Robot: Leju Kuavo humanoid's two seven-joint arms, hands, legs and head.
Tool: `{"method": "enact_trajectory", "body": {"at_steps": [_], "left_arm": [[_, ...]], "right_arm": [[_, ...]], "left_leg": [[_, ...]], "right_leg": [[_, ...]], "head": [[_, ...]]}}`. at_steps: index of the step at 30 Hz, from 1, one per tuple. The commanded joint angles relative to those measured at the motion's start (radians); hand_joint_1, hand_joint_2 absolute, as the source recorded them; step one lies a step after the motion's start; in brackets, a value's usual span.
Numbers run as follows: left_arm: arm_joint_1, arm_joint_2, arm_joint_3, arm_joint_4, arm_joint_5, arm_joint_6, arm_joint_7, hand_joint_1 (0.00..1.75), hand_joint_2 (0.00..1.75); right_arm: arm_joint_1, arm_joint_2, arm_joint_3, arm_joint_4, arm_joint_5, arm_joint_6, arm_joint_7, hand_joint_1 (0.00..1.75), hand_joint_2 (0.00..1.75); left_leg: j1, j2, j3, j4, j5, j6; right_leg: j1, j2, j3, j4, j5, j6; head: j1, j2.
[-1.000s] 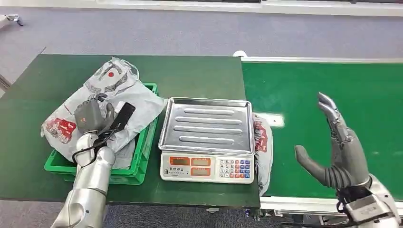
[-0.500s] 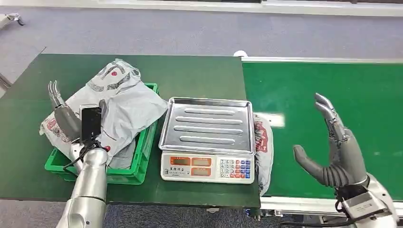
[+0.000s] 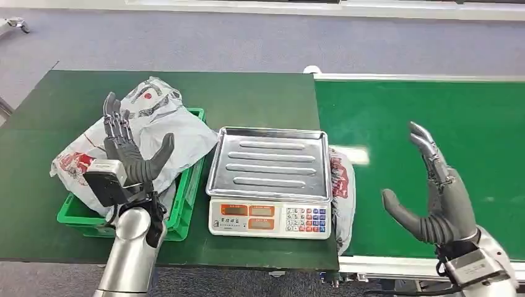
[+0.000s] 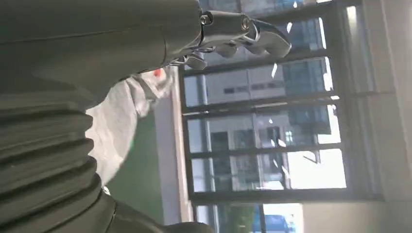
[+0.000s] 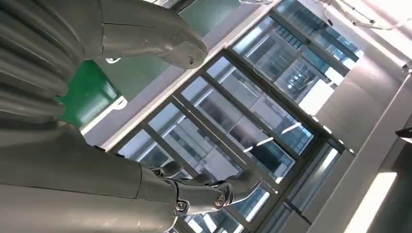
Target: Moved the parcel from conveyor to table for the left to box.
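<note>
lying in a green crate (image 3: 189, 185) on the table (image 3: 260, 99), a grey parcel (image 3: 164, 133); left robot hand (image 3: 131, 154) and right robot hand (image 3: 436, 198) spread wide, empty.

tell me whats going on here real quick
A humanoid robot is sorting parcels. Its left hand is raised, open and empty, above a grey parcel that lies in the green crate. Its right hand hovers open over the conveyor. Another parcel lies wedged beside the scale.

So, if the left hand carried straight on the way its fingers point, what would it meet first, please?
Probably nothing: the open left hand points up, above the grey plastic parcel in the green crate; depth is uncertain.
</note>
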Motion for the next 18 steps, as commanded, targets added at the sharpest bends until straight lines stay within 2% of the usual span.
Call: {"method": "enact_trajectory", "body": {"at_steps": [1, 6, 8, 9, 13, 15, 16, 17, 18], "left_arm": [[0.008, 0.011, -0.079, -0.016, 0.005, -0.004, 0.007, 0.00, 1.75], [0.008, 0.011, -0.079, -0.016, 0.005, -0.004, 0.007, 0.00, 1.75], [0.031, 0.024, -0.156, -0.016, 0.090, -0.151, 0.054, 0.00, 1.75], [0.069, 0.018, -0.246, 0.001, 0.164, -0.271, 0.109, 0.00, 0.00], [0.071, -0.002, -0.329, 0.106, 0.055, -0.122, 0.069, 0.00, 0.00], [0.072, -0.009, -0.353, 0.126, 0.070, -0.159, 0.024, 0.00, 0.00], [0.070, -0.013, -0.352, 0.154, 0.069, -0.198, 0.080, 0.00, 0.00], [0.070, -0.013, -0.352, 0.154, 0.069, -0.198, 0.080, 0.00, 0.00], [0.056, -0.017, -0.355, 0.196, 0.068, -0.184, 0.063, 0.00, 0.00]], "right_arm": [[0.002, -0.014, 0.086, 0.098, 0.010, -1.413, 0.003, 0.00, 1.75], [0.002, -0.014, 0.086, 0.098, 0.010, -1.413, 0.003, 0.00, 1.75], [-0.006, -0.020, 0.094, 0.128, 0.010, -1.413, 0.003, 0.00, 1.75], [-0.014, -0.034, 0.129, 0.202, -0.020, -1.413, 0.003, 0.00, 1.75], [-0.015, -0.051, 0.182, 0.316, -0.056, -1.413, 0.003, 0.00, 1.75], [-0.028, -0.072, 0.224, 0.373, -0.081, -1.413, 0.003, 0.00, 1.75], [-0.057, -0.077, 0.233, 0.465, -0.102, -1.413, 0.003, 0.00, 1.75], [-0.057, -0.077, 0.233, 0.465, -0.102, -1.413, 0.003, 0.00, 1.75], [-0.075, -0.102, 0.261, 0.540, -0.181, -1.413, 0.003, 0.00, 1.75]], "left_leg": [[0.000, 0.001, 0.002, -0.001, 0.000, 0.000], [0.001, 0.001, 0.002, -0.001, 0.000, 0.000], [0.001, 0.001, 0.003, -0.002, 0.000, 0.000], [0.000, 0.002, 0.004, -0.002, 0.000, 0.000], [0.000, 0.004, 0.007, -0.006, 0.000, 0.001], [0.001, 0.003, 0.006, -0.004, 0.000, 0.001], [0.001, 0.003, 0.007, -0.006, 0.000, 0.001], [0.000, 0.004, 0.007, -0.006, 0.000, 0.001], [0.001, 0.005, 0.008, -0.006, 0.000, 0.002]], "right_leg": [[0.001, -0.002, 0.002, -0.001, 0.000, -0.001], [0.002, -0.002, 0.002, -0.002, 0.000, -0.001], [0.002, -0.004, 0.003, -0.003, 0.000, -0.002], [0.002, -0.001, 0.004, -0.003, 0.000, -0.001], [0.001, -0.002, 0.007, -0.006, 0.001, -0.001], [0.001, -0.002, 0.006, -0.005, 0.001, -0.001], [0.001, -0.003, 0.008, -0.007, 0.001, -0.001], [0.001, -0.003, 0.007, -0.006, 0.001, -0.001], [0.001, -0.001, 0.008, -0.008, 0.002, -0.001]], "head": [[0.000, 0.000], [0.000, 0.000], [0.000, 0.000], [0.000, 0.000], [0.000, 0.000], [0.000, 0.000], [0.000, 0.000], [0.000, 0.000], [0.000, 0.000]]}}
